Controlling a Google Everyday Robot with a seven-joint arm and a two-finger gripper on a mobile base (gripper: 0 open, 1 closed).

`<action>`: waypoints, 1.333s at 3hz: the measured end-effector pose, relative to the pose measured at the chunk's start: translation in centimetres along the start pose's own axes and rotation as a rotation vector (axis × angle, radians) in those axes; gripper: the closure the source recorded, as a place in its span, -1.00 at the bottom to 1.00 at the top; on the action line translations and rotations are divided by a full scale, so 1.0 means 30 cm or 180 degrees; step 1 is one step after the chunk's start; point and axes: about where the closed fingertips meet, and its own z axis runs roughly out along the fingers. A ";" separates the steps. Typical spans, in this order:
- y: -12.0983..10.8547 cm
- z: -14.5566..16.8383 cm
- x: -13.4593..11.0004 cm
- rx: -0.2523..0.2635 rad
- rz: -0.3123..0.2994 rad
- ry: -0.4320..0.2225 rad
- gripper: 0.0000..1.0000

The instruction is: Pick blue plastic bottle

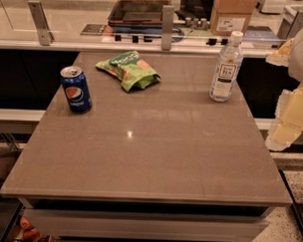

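Brown table (pixel 140 157), blue plastic bottle (pixel 226 66) upright, tool (pixel 290 118) off right edge

One camera view, raised above the near edge of the brown rectangular bench (pixel 140 147), facing down and across to its far edge, fairly near, whole top in frame, pale gripper (pixel 290 115) past the right edge

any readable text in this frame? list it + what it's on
"pepsi": on the blue can.
Unreadable: dark print on the blue plastic bottle label, blurred.
Unreadable: white script on the green snack bag.
Too small: sticker on the cardboard box behind.
No text on the claw, at the frame's right edge.
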 end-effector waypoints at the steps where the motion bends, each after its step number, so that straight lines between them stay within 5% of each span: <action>1: 0.000 0.000 0.000 0.0000 0.0000 0.0000 -1.00; 2: -0.028 -0.005 0.005 0.0081 0.0087 -0.0105 -1.00; 4: -0.096 0.064 0.059 0.0429 0.0687 -0.0830 -1.00</action>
